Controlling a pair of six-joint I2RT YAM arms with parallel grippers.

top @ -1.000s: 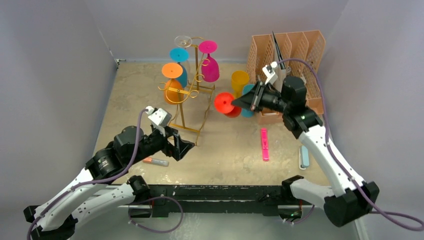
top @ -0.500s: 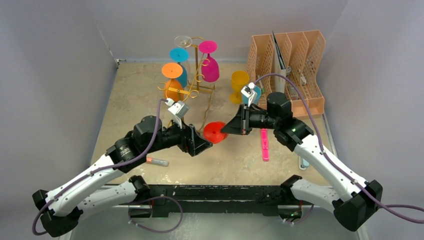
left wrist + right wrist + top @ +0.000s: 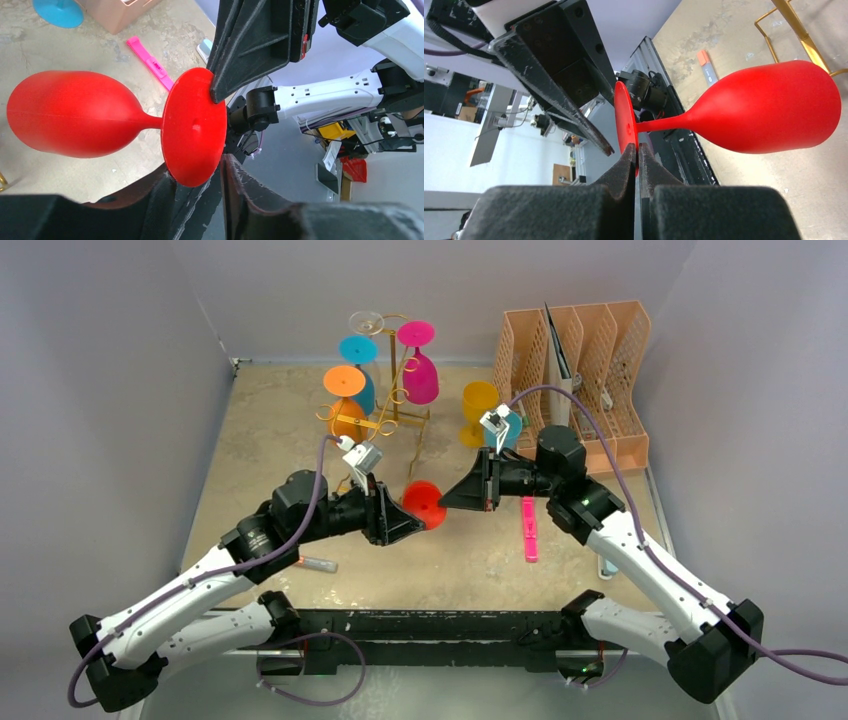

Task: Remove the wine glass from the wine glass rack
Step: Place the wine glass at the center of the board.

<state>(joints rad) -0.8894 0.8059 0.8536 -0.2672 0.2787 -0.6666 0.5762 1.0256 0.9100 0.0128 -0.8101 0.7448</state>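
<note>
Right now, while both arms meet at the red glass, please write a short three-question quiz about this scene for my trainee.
1. True or false: the red glass hangs on the rack.
2. The right pincer grips the glass by its: A bowl, B stem, C foot.
3. How many glasses hang on the rack?
Key: 1 false; 2 C; 3 four: orange, blue, pink, clear.

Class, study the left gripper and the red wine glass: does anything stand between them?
Nothing visible does. The foot of the red wine glass sits between the fingers of the left gripper, though contact is unclear. The right gripper pinches the foot's opposite rim, clear of that gap.
</note>
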